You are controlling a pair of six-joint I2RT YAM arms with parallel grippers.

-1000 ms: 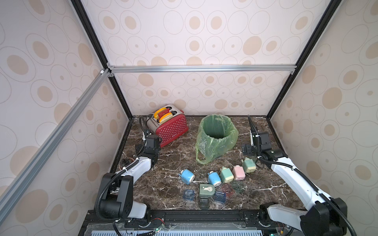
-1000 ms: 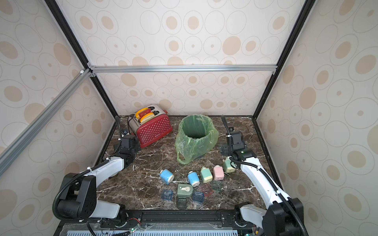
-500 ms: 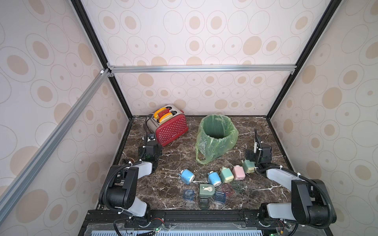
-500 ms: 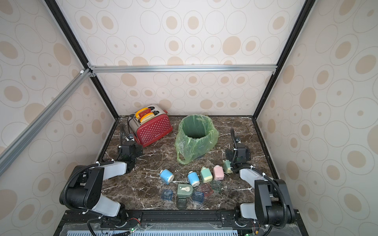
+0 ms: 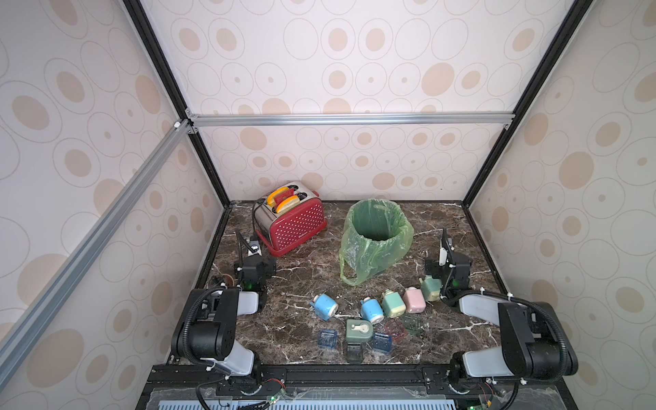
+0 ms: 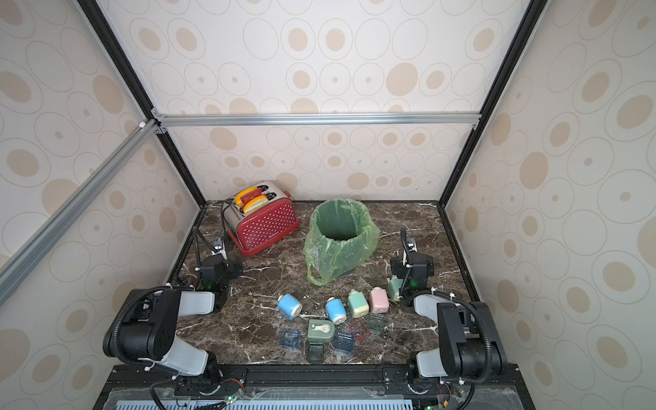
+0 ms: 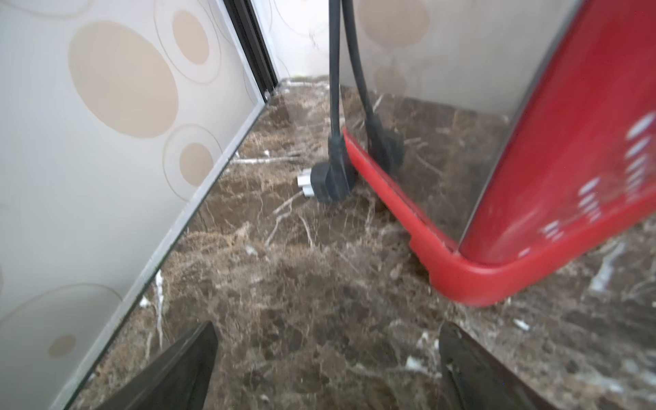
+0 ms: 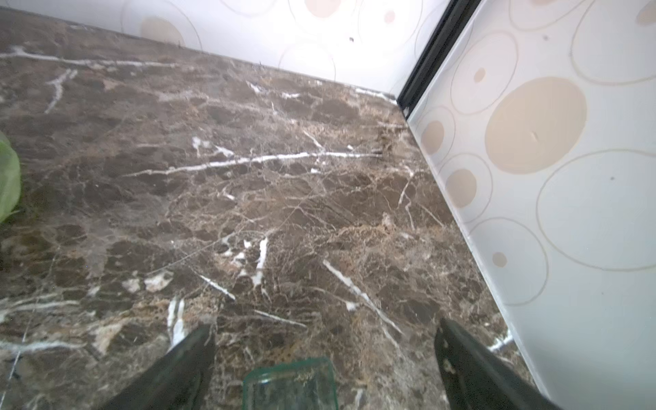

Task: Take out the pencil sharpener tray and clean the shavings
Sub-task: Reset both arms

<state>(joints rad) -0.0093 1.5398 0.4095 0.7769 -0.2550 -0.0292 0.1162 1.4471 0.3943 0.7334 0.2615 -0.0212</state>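
Marble, brown with white veins, forms the tabletop (image 5: 301,280). At its left side the left gripper (image 7: 326,328) sits low, its black tapered fingers (image 7: 177,372) spread wide over bare stone with nothing between them. Just ahead stands the toaster (image 5: 294,227): boxy, with glossy red sides dotted white, brushed-steel ends and a rounded red base. Its black plug (image 7: 330,179) lies on the stone against that base (this wrist view is slightly blurred). Further right is the round bin (image 5: 376,230), lined with a crinkled, translucent green bag whose slack hangs down the front.

Towards the front edge lie small, round-cornered plastic bodies. The blue sharpener (image 5: 324,307) is tipped on its side, apart from the rest. The second blue sharpener (image 5: 371,310), mint sharpener (image 5: 393,303), pink sharpener (image 5: 413,300) and sage sharpener (image 5: 430,288) make a close-packed slanting row. In front of them, the dark-green sharpener (image 5: 359,332) has a smoky tray (image 5: 354,353) at its near side; I cannot tell whether the tray is slotted in. Four clear, squarish trays lie loose: the blue tray (image 5: 327,339), second blue tray (image 5: 382,342), pink tray (image 5: 395,328) and green tray (image 5: 411,323).

In both top views the right gripper (image 8: 324,326) sits just beside the sage sharpener. Its fingers (image 8: 184,369) are wide apart, and a glassy green rim (image 8: 289,383) between them touches neither.
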